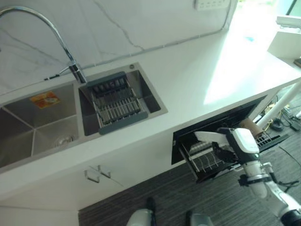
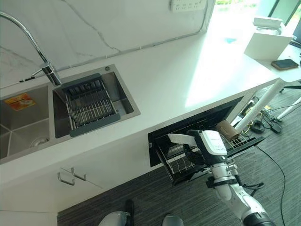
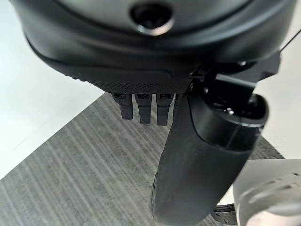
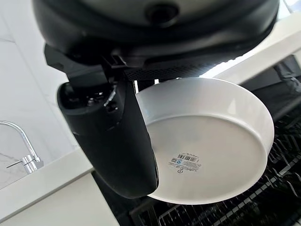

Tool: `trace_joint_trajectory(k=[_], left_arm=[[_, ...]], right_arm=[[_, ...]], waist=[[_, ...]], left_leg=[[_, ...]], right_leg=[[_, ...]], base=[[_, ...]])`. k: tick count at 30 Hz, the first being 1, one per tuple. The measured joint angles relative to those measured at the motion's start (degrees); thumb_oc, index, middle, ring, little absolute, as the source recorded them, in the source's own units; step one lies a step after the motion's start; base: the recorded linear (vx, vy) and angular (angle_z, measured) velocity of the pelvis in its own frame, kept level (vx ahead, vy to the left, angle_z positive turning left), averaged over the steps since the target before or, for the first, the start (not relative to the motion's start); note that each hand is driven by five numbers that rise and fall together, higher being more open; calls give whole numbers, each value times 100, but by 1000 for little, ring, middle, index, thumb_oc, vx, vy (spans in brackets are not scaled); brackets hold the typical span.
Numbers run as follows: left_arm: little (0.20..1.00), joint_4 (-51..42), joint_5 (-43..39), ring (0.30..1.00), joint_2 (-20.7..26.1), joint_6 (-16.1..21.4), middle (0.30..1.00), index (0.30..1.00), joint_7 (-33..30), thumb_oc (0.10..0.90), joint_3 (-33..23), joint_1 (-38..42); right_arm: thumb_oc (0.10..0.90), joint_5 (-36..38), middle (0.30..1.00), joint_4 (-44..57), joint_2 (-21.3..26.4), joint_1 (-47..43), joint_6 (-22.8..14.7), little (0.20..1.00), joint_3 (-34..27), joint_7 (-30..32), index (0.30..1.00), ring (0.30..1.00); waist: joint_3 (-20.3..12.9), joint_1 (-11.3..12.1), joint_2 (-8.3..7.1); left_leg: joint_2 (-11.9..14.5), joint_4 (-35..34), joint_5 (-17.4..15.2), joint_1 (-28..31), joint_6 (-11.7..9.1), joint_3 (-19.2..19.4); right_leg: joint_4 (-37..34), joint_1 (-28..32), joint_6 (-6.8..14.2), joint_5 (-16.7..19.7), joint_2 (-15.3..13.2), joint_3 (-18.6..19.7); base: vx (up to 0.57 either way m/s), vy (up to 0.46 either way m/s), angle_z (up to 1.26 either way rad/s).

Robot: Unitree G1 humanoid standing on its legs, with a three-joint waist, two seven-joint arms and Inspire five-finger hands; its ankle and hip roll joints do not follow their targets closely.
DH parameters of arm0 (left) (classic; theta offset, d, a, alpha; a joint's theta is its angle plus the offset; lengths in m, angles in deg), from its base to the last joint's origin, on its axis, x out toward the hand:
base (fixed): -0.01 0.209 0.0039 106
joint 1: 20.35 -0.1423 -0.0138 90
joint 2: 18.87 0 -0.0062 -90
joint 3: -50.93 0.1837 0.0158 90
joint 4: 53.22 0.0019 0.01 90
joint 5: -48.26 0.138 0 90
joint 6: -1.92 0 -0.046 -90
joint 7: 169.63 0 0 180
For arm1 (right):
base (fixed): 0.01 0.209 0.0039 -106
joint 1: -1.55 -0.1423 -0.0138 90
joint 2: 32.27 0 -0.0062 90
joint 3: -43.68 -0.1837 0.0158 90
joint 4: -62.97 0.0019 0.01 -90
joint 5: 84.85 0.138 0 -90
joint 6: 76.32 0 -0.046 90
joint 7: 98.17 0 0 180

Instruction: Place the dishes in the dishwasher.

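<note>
My right hand [image 1: 237, 147] is shut on a white dish [image 4: 211, 141], with the thumb [image 4: 113, 136] over the rim and the fingers behind it. I see the dish's underside, which carries a small label. It hangs just above the pulled-out dishwasher rack [image 1: 207, 164], near the rack's left part, and shows as a pale edge [image 2: 181, 139] beside the hand. A brown cup-like thing [image 2: 228, 129] stands further right in the rack. My left hand [image 3: 202, 155] hangs over the striped floor with straight fingers [image 3: 141, 110] and holds nothing.
The white counter [image 1: 211, 66] runs above the dishwasher [image 2: 197, 120]. To the left are a double steel sink [image 1: 37, 122], a grey drainer basket [image 1: 115, 101] and a curved tap [image 1: 47, 28]. A white box [image 2: 268, 42] and a phone [image 2: 284, 63] lie far right. A white pole [image 1: 282, 101] leans beside the open door.
</note>
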Motion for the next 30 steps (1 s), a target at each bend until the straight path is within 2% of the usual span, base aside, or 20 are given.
trace_joint_trajectory(k=[3, 7, 10, 13, 19, 22, 25, 27, 30], left_arm=[[900, -48, -3, 900, 10, 3, 900, 900, 3, 800, 78, 1], [900, -136, -4, 900, 22, -4, 900, 900, 10, 800, 106, 163], [900, -136, -21, 900, 41, -3, 900, 900, 13, 800, 183, 241], [900, -165, -38, 900, 55, 2, 900, 900, 14, 800, 168, 319], [900, -154, -248, 900, 289, 43, 900, 900, 8, 800, 349, 560], [900, -152, -314, 900, 294, 36, 900, 900, 11, 800, 362, 596], [900, -162, -466, 900, 294, 42, 900, 900, 10, 800, 360, 657], [900, -173, -472, 900, 294, 40, 900, 900, 9, 800, 366, 670], [900, -168, -641, 900, 293, 45, 900, 900, 1, 800, 488, 748]], right_arm=[[400, -3, 300, -322, 23, -426, 167, 300, 231, 2, 300, 300], [400, -4, 300, -449, 35, -654, 503, 300, 355, -72, 300, 300], [400, 2, 300, -985, 16, -1119, 709, 300, 780, -168, 300, 300], [400, 178, 300, -1266, -137, -1274, 1193, 300, 777, -253, 300, 300], [400, 365, 300, -2170, -321, -1851, 1727, 300, 873, -459, 300, 300], [400, 461, 300, -2186, -397, -1931, 1928, 300, 873, -491, 300, 300], [400, 817, 300, -2191, -491, -1948, 2400, 300, 868, -467, 300, 300], [400, 1220, 300, -2350, -757, -1953, 2730, 300, 686, -269, 300, 300], [400, 1575, 300, -2632, -976, -1979, 3162, 300, 532, 67, 300, 300]], waist=[[17, 3, 9], [233, 177, 55], [383, 265, 64], [478, 327, 74], [729, 500, 62], [811, 511, 68], [859, 517, 82], [861, 522, 82], [942, 500, 167]], left_leg=[[-45, 0, 49, -71, 17, -106], [-73, -3, 63, -82, 20, -153], [-91, 5, 89, -89, 5, -191], [-136, 7, 97, -152, 3, -283], [-173, 16, 122, -167, 43, -339], [-175, 16, 122, -196, 43, -342], [-187, 35, 125, -267, 45, -394], [-194, 31, 126, -280, 47, -398], [-219, 31, 130, -295, 56, -403]], right_leg=[[0, -8, 1, -4, -35, -78], [6, 11, 6, -7, -63, -162], [-8, 45, 12, -6, -75, -199], [-7, 24, 22, -16, -98, -252], [-24, 64, 38, -15, -128, -353], [-36, 45, 38, -15, -130, -360], [-40, 8, 38, -15, -138, -381], [-39, -5, 38, -15, -140, -382], [-39, -13, 48, -9, -158, -381]], base=[[-11, 10, 18], [-9, 3, 9], [-26, 2, 8], [-4, 9, 16], [-21, -10, 7], [-37, 6, 2], [-3, 17, 8], [-7, 8, 3], [-36, 27, 0]])
